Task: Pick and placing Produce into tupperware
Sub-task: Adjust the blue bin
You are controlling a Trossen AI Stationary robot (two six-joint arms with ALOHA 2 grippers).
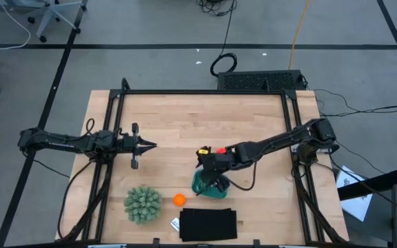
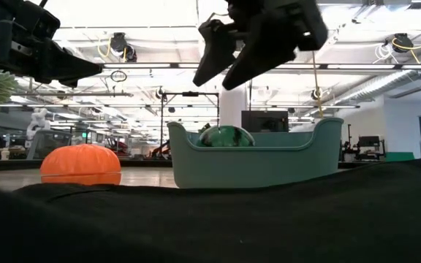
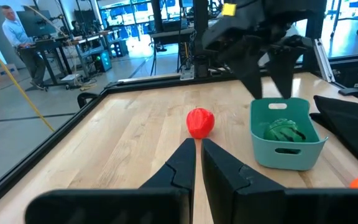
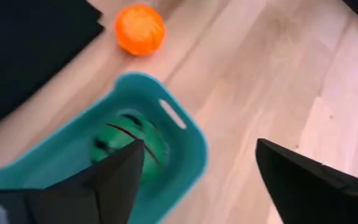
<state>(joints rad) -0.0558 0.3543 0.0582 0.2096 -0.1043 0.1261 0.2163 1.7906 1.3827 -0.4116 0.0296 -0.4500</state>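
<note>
Teal tupperware (image 4: 185,146) already holding the green striped ball (image 4: 129,144); right gripper (image 2: 229,62) released, apparently empty, just above. Orange ball (image 1: 178,200) beside it, red fruit (image 3: 199,122) on bare table. Next: reach either, grasp. Left gripper (image 3: 194,152) clenched, waiting.

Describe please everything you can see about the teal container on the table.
The teal container is a small, shallow rectangular tub that looks like plastic, with rounded corners and a slot handle cut in at least one end wall. It stands upright on the wooden table, beside the black mat. Inside it lies the dark green striped ball. The orange ball and red fruit lie outside on the table. The right gripper hangs open just above it, not touching.
</note>
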